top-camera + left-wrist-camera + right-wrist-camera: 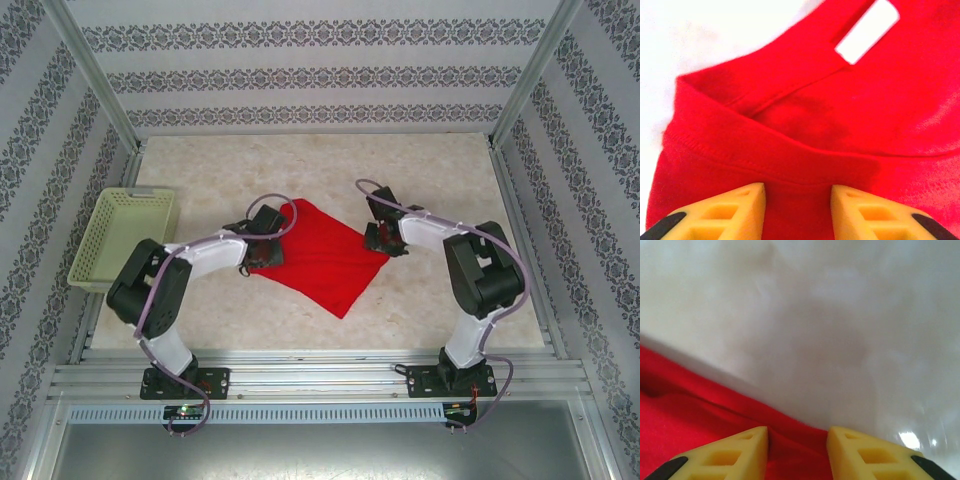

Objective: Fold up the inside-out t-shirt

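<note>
- My left gripper (797,199) stood parted, released, over the red t-shirt (855,120) at its collar (white label (867,31) showing).
- My right gripper (797,440) gaped at the t-shirt's edge.
- The t-shirt lay mid-table (440,300).

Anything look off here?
The t-shirt lies as a diamond, askew to the table edges. Left wrist view: white label exposed at the collar, so inside out, plus a darker patch below it; stain or shadow, cannot tell. Basket looks normal.
</note>
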Motion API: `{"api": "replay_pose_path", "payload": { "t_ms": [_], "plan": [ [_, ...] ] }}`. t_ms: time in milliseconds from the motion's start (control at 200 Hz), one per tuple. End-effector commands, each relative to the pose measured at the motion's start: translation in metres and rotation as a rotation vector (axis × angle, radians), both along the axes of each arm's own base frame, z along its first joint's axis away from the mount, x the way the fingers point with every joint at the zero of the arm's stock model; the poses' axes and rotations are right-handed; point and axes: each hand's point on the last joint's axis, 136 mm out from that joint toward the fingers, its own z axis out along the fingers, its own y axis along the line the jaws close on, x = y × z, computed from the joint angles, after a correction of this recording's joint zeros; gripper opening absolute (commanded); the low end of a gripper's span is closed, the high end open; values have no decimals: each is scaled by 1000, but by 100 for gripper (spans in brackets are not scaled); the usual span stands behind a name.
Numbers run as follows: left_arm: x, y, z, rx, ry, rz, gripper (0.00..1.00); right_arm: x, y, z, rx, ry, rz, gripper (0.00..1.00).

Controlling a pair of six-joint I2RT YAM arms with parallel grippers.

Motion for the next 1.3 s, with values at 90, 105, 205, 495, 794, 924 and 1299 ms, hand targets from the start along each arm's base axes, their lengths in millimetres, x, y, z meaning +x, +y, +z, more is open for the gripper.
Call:
{"api": "replay_pose_path", "payload": {
  "t_ms": [90, 105, 205, 495, 794, 924, 1299],
  "plan": [
    [52, -32, 21, -6, -19, -149, 44, -86, 27, -11, 56, 102, 10, 38],
    [54, -34, 24, -7, -20, -157, 45, -89, 29, -9, 53, 95, 15, 38],
    [60, -37, 52, -6, -59, -170, 52, -90, 25, 11, 20, 48, 20, 44],
    [32, 9, 97, -72, -179, 21, 69, 1, 30, 79, 36, -178, 110, 73],
    [40, 8, 46, -252, -66, 71, 71, 74, 50, 55, 16, -132, 199, 86],
    [50, -6, 29, -295, -35, 55, 70, 83, 59, 37, 17, -88, 224, 87],
    [67, -38, -12, -316, 29, -3, 56, 82, 88, -9, 50, 32, 272, 79]
  ]
}}
